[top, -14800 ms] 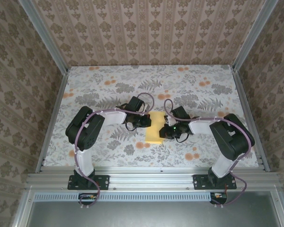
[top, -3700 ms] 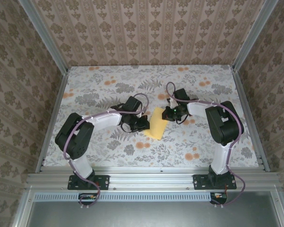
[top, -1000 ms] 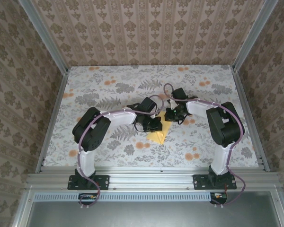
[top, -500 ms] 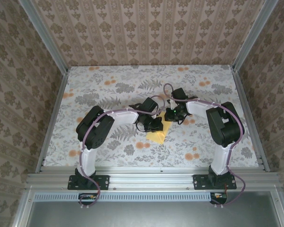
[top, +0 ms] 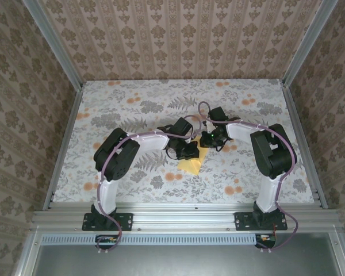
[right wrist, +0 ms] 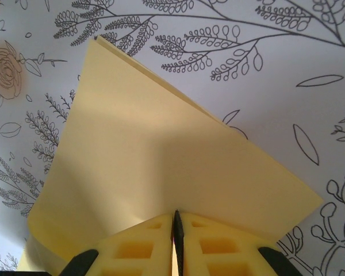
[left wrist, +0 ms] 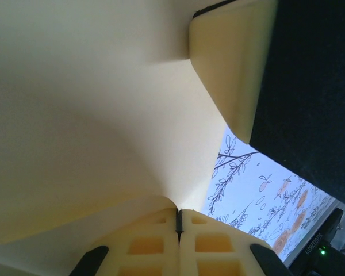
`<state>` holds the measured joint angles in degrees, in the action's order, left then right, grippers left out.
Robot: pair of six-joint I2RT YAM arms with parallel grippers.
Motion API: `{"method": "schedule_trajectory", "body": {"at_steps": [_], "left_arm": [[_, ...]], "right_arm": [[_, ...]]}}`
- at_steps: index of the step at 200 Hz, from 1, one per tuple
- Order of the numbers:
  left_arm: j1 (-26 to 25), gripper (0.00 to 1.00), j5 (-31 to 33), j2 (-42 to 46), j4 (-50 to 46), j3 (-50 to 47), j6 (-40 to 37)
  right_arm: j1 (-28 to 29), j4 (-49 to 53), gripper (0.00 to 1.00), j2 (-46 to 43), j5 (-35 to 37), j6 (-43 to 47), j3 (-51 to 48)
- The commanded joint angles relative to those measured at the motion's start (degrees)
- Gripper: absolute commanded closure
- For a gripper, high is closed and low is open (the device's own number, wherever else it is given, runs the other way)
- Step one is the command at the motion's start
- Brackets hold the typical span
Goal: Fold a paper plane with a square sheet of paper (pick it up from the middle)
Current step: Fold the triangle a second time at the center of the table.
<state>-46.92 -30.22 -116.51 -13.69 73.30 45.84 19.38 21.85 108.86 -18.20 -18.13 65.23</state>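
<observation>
Right, one pair squeezed tight: my left gripper (left wrist: 178,221) pinches and my right gripper (right wrist: 175,224), part open, sits over the thin yellow-orange square sheet of paper (right wrist: 161,161), doubled, fanning ahead of them. Left slid in seconds ago, so the next crease looks ready; flowered white cloth (right wrist: 247,57) beyond.

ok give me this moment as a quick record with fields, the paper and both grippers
paper: thin yellow-orange sheet of paper, folded over, two layers showing at its far edge
left gripper: shut on the paper
right gripper: part open at the paper's near edge
surface: white floral cloth
stage: no pointed dart shape yet
</observation>
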Motion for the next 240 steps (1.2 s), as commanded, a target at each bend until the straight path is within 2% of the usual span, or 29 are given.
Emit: {"method": "schedule_trajectory", "body": {"at_steps": [1,132,204,240], "left_arm": [[-0.3,0.94,-0.5,-1.5,-0.4,1.5,-0.9],[-0.2,0.94,-1.2,-3.3,1.2,0.3,-0.9],[-0.2,0.84,-1.6,-3.6,1.7,0.4,-1.6],[-0.1,0.73,-2.1,-3.3,2.6,0.3,-2.0]], "right_arm": [[0.7,2.2,0.86,2.8,2.0,0.7,-0.7],[0.6,2.7,0.86,2.7,2.3,1.0,-0.6],[0.6,2.6,0.86,2.7,2.2,1.1,-0.6],[0.6,2.8,0.86,2.7,2.2,1.1,-0.5]]}}
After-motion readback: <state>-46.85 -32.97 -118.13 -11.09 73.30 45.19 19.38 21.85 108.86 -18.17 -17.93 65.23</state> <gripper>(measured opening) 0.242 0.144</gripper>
